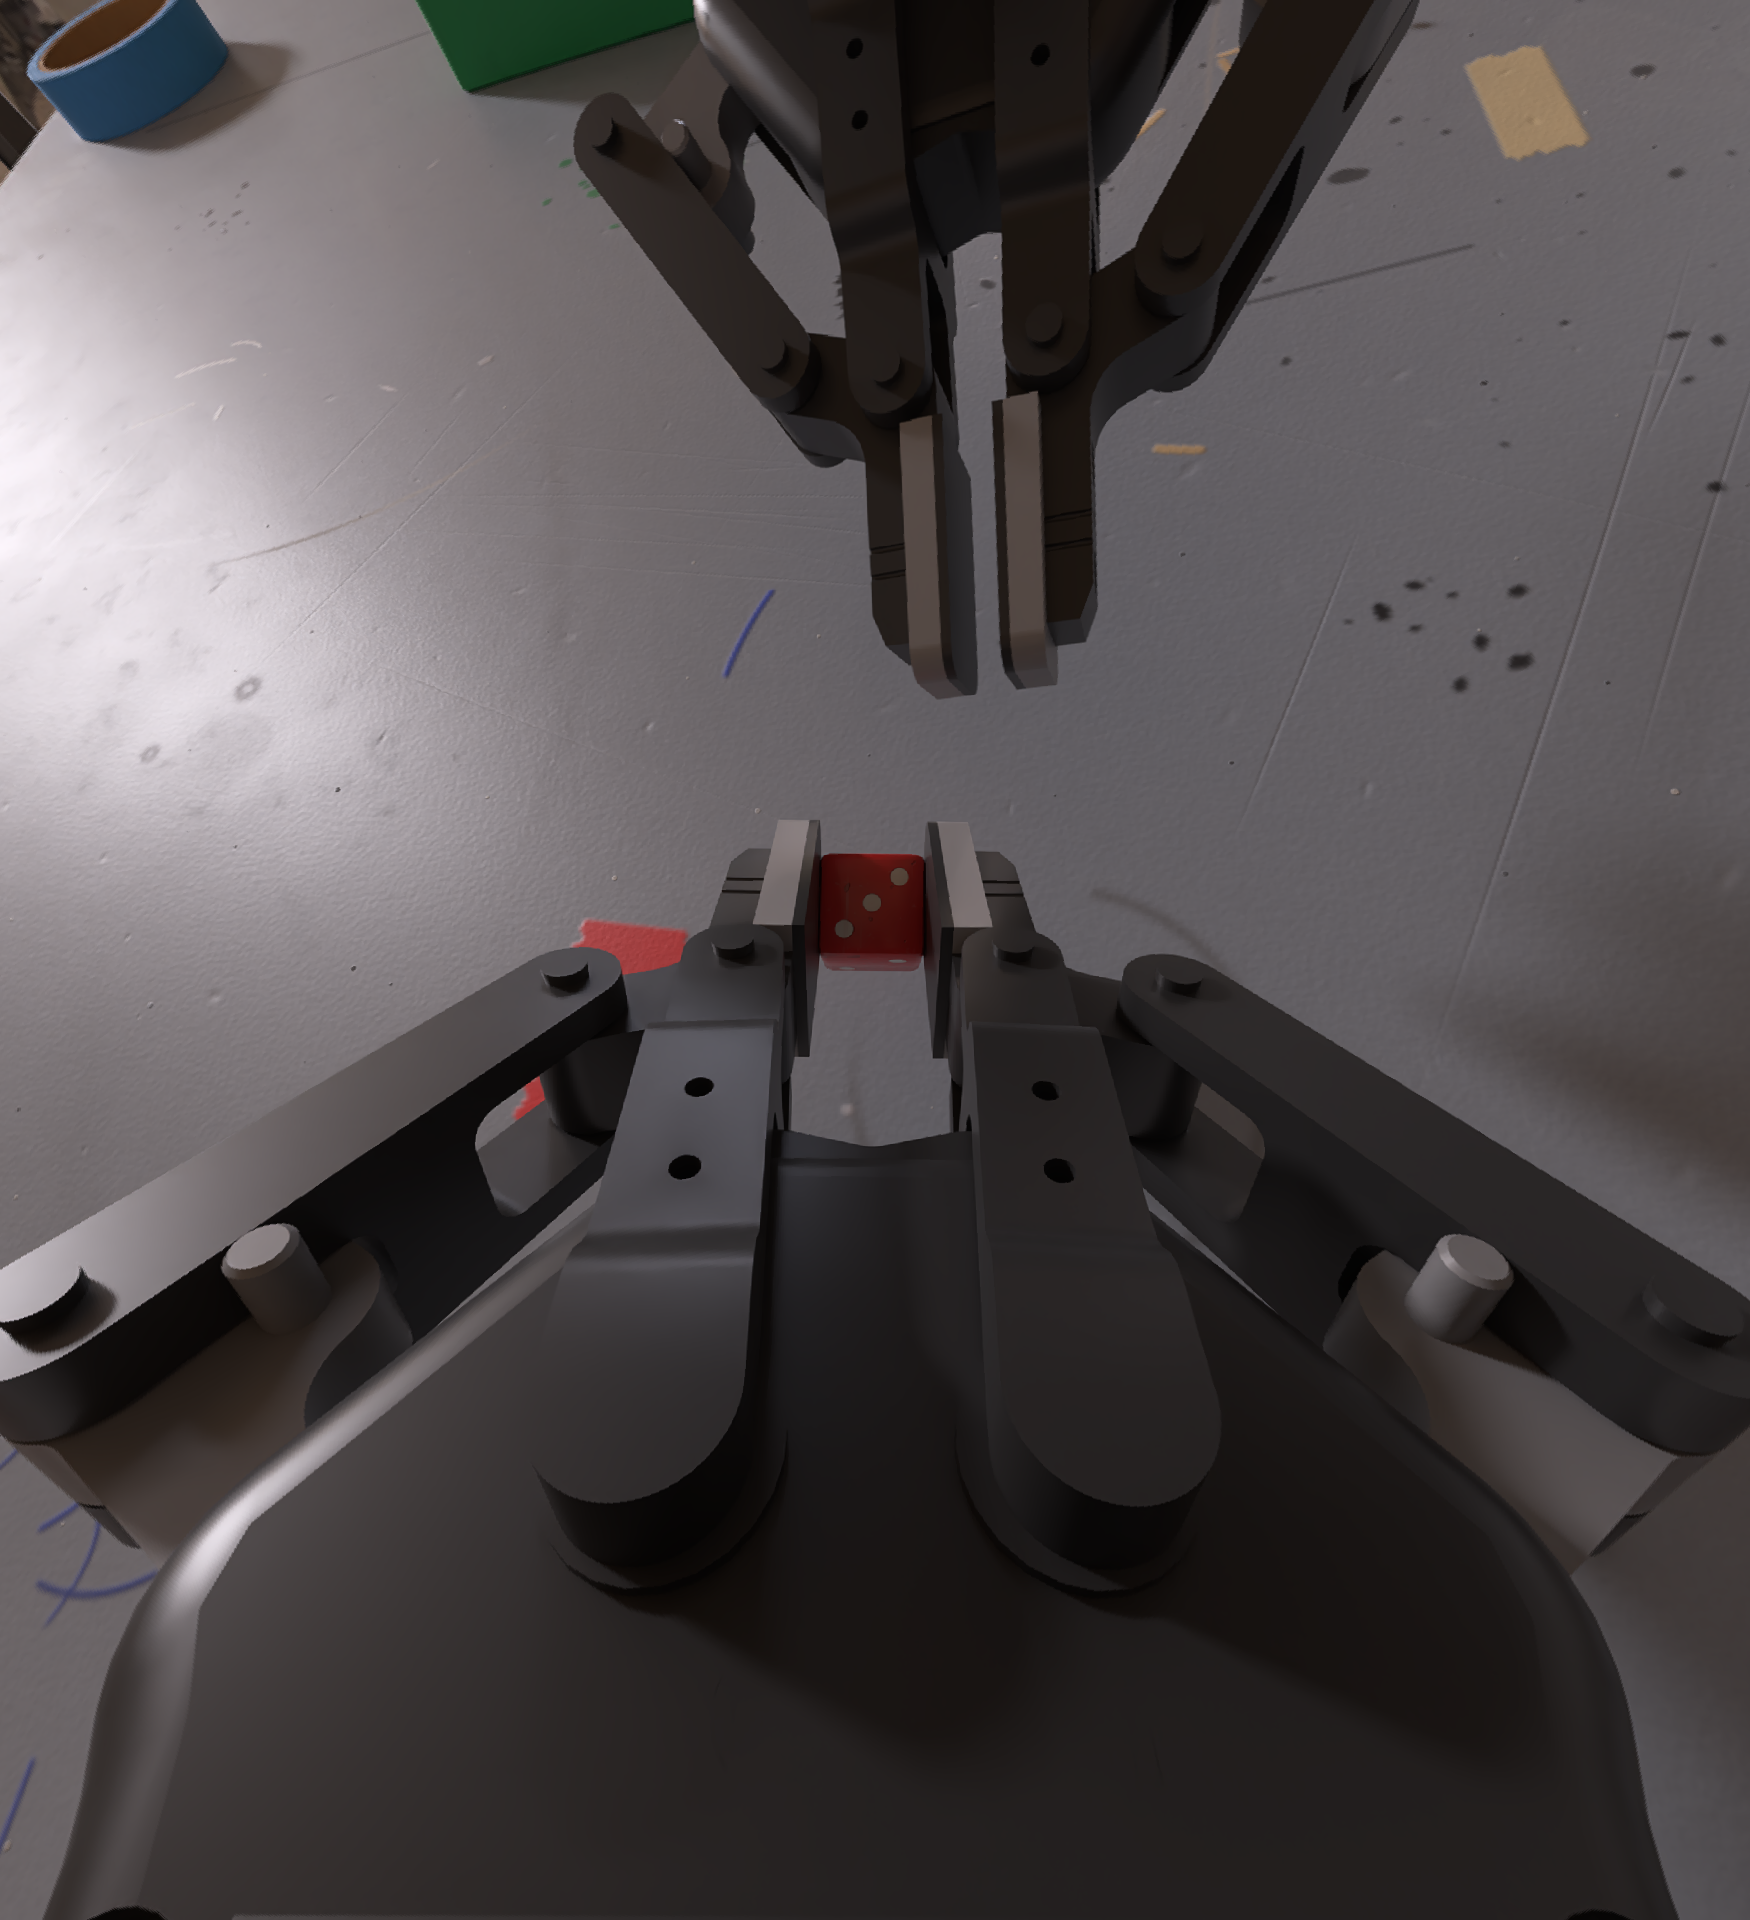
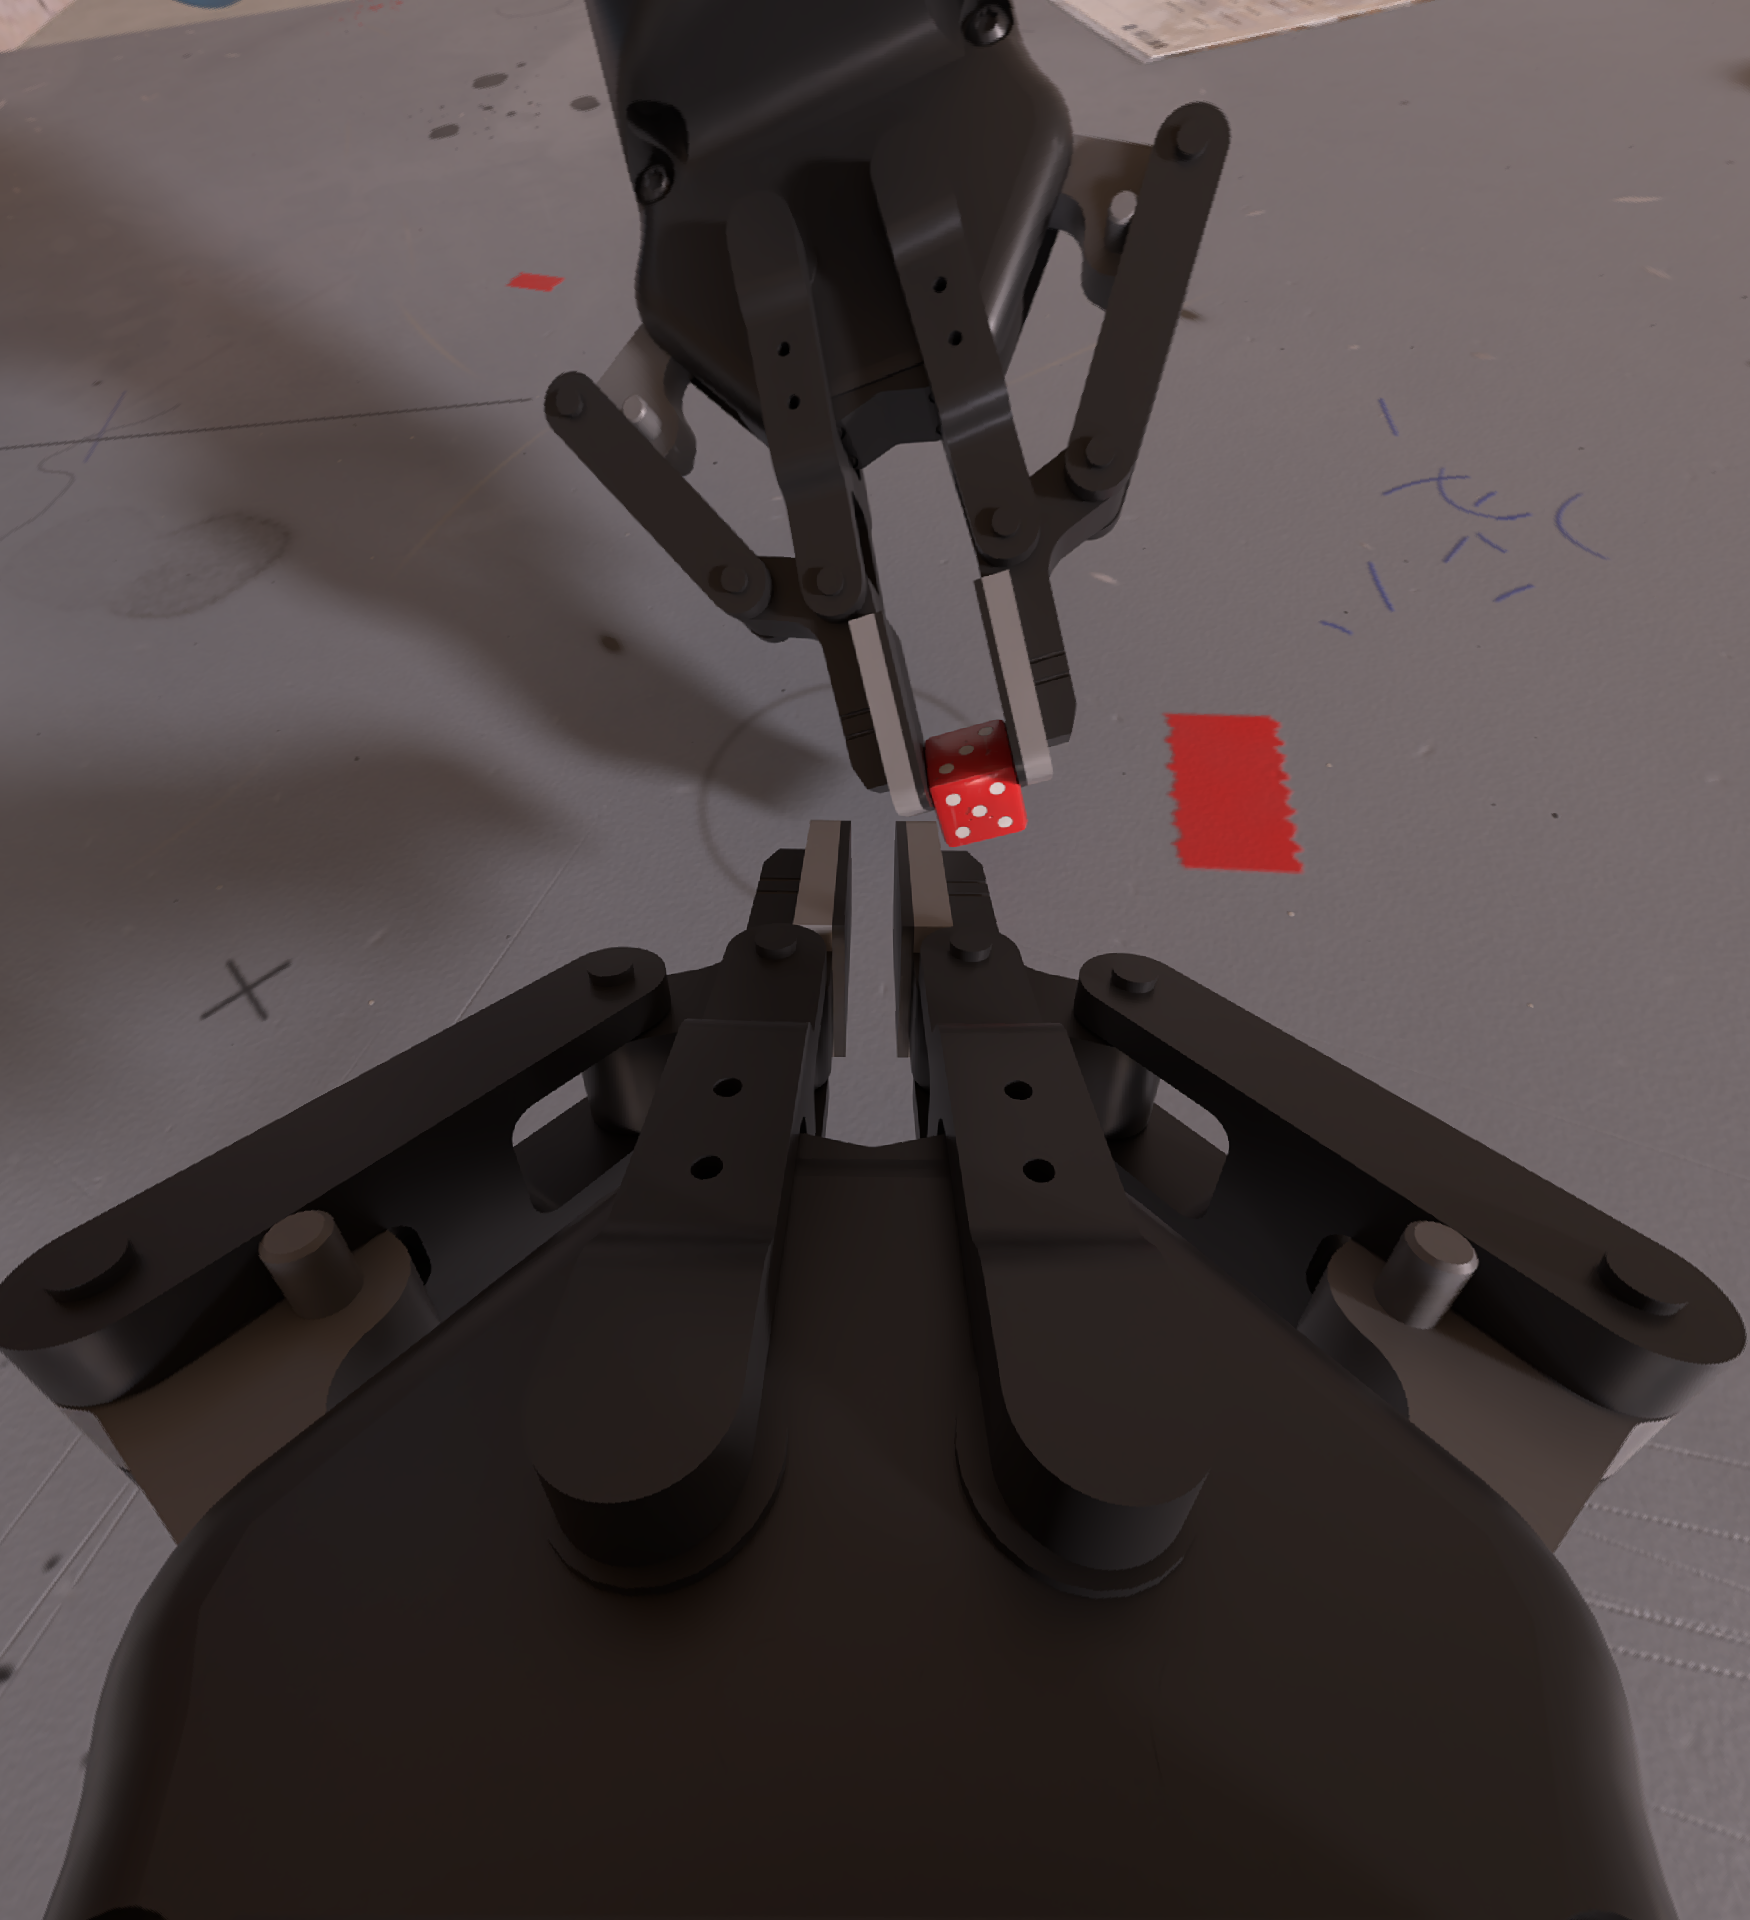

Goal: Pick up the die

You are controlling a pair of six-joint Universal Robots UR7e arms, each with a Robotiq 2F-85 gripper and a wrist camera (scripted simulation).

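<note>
Left pincer (image 1: 871, 878): closed on the die, one pad against each side.
Die (image 1: 872, 911): red with white pips, held between the left fingertips, above the surface (image 1: 331, 623).
Right pincer (image 2: 873, 868): nearly closed, a narrow gap between the pads, holding nothing; tips point at the left pincer, just apart.
Red tape (image 2: 1232, 792): flat on the surface beside the die.
Far edge: blue tape roll (image 1: 128, 68), green block (image 1: 559, 36).
</note>
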